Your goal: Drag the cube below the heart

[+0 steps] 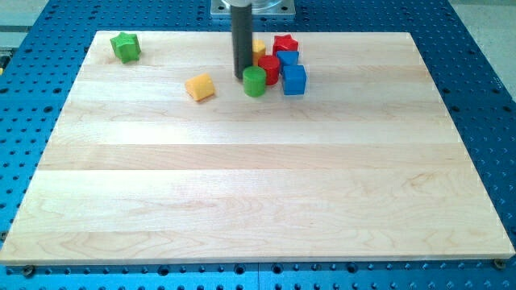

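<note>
Wooden board (258,193): pale planks on a blue perforated bench.
Rod: dark, upright, no pincer fitted; my tip (242,78) just left of the green cylinder (255,81).
Cluster: red block (269,68), blue cube (294,80), second blue block (288,58), red star (285,43), yellow piece (259,48) behind the rod.
Yellow block (200,86): alone, left of the cluster; heart shape not certain.
Green star (126,47): top left corner.

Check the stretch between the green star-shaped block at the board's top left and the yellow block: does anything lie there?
Nothing: in the camera view only bare wooden board separates the green star-shaped block from the yellow block.
</note>
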Motion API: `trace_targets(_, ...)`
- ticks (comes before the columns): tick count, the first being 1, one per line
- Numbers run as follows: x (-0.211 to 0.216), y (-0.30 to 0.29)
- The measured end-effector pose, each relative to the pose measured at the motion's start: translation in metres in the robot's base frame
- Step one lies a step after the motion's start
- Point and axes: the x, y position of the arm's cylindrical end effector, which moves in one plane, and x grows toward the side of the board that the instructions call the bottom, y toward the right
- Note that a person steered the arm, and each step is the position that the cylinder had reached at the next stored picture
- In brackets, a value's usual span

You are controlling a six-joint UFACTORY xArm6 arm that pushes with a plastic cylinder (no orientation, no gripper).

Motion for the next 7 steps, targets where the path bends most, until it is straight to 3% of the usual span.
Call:
trace_targets(4,-0.044,-0.004)
trace_targets(6,-0.070,0.025)
trace_targets(7,-0.064,0.067)
